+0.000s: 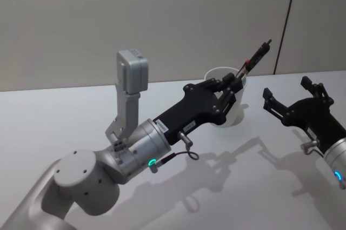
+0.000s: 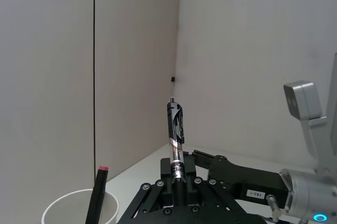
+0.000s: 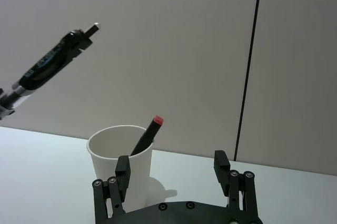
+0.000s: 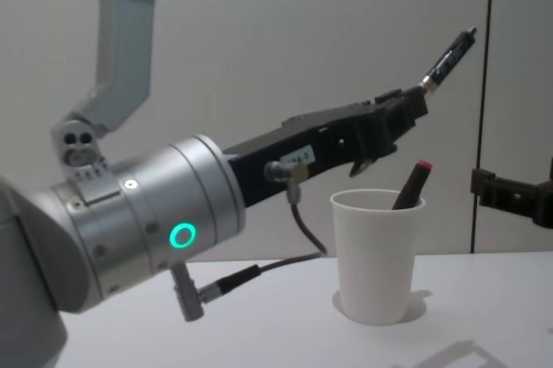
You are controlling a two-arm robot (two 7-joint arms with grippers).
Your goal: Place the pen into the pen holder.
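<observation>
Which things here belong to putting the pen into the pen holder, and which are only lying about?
Belong to the job: pen; left gripper, shut on it above the cup; pen holder.
Only there: red-capped pen standing in the holder; right gripper, open, idle; table.

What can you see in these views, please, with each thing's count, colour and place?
cup: 1, white, standing on the table
pen in the cup: 1, dark with a red tip, leaning inside the cup
held pen: 1, black and clear, tilted, higher than the cup's rim
table: 1, white, under the cup
wall: grey, dark vertical seam, behind the table
left gripper: 1, black, shut on the held pen, above the cup
right gripper: 1, black, open, to the cup's right
</observation>
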